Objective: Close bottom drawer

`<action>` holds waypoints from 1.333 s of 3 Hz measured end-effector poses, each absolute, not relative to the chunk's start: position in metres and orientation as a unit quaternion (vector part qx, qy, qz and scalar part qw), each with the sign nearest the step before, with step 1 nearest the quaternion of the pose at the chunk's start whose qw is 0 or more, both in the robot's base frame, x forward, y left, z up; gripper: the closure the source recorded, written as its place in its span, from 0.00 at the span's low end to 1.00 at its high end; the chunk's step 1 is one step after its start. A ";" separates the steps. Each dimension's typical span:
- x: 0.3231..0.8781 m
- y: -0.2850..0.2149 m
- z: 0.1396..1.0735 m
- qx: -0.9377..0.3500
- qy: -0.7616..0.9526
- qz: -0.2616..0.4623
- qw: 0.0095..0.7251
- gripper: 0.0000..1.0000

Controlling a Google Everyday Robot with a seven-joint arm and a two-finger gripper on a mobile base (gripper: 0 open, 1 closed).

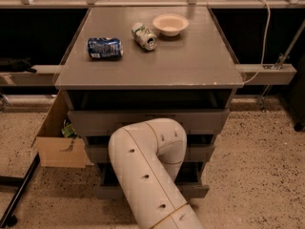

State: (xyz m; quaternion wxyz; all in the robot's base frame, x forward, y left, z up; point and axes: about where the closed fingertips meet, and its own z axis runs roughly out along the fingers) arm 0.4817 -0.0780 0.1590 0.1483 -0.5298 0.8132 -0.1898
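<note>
The grey cabinet point(152, 66) has three stacked drawers. The bottom drawer point(196, 191) is the lowest and narrowest front. It stands pulled out, with a dark gap above it. Its knob and middle are hidden behind my white arm point(147, 171). The arm rises from the bottom edge, bends at the elbow and goes down in front of the drawers. My gripper is hidden behind the arm, somewhere at the drawer fronts. The mid-sized drawer front point(97, 152) and the widest top front point(100, 122) show above.
On the cabinet top lie a blue can point(105, 48), a green-white can point(144, 35) and a cream bowl point(170, 24). An open cardboard box point(59, 142) stands left of the cabinet. A black pole point(19, 194) lies on the speckled floor at left. A cable point(264, 32) hangs at right.
</note>
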 end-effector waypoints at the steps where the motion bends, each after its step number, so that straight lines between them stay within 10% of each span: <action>1: 0.482 -0.078 0.159 -0.530 0.813 -0.190 0.148 0.82; 4: 0.482 -0.078 0.159 -0.530 0.813 -0.190 0.148 0.04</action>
